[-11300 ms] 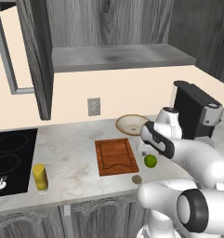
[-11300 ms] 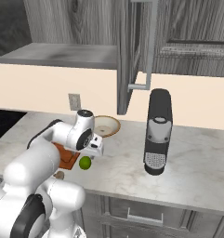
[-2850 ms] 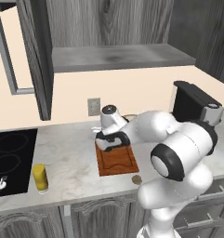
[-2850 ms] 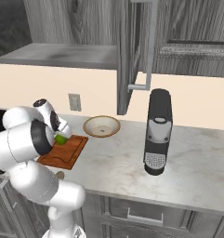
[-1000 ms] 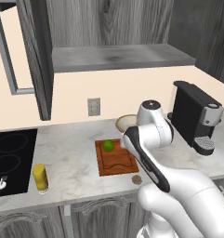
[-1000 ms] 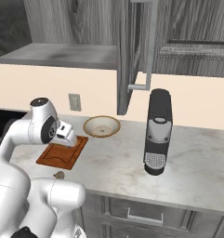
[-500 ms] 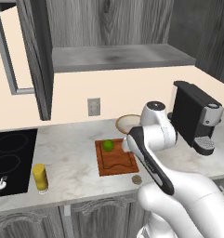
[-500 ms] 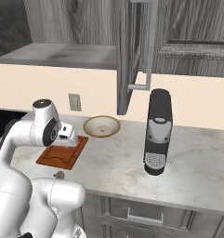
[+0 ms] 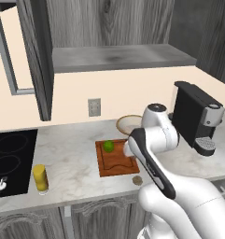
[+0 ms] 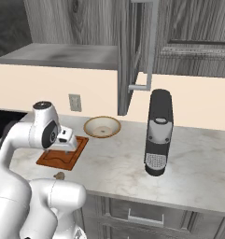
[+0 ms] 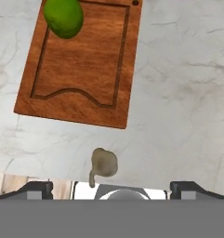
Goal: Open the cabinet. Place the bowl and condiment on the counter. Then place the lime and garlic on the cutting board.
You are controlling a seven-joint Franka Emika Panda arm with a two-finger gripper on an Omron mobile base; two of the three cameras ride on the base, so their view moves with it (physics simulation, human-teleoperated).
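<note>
The cabinet (image 9: 37,60) stands open, its shelf bare. On the counter (image 9: 72,161) lies the cutting board (image 9: 115,159), with the lime (image 9: 108,146) on its far left corner. The garlic (image 9: 137,179) sits on the counter just off the board's front right corner. Behind the board, by the wall, rests the bowl (image 9: 128,124). The yellow condiment (image 9: 39,177) stands near the cooktop. My gripper (image 11: 114,188) hangs open above the board's front right, looking down. In the hand view the garlic (image 11: 103,165) lies just beyond the fingertips (image 11: 39,188) and the lime (image 11: 63,17) at the top.
A black coffee machine (image 9: 198,119) stands on the counter to the right. The black cooktop (image 9: 11,161) is at the left. The open cabinet door (image 10: 128,51) juts out above the counter. A wall outlet (image 9: 94,107) sits behind the board.
The lime, once on the counter right of the board, now lies on the board, released. My hand has drawn back from it toward the garlic, drifting only slightly in the last second.
</note>
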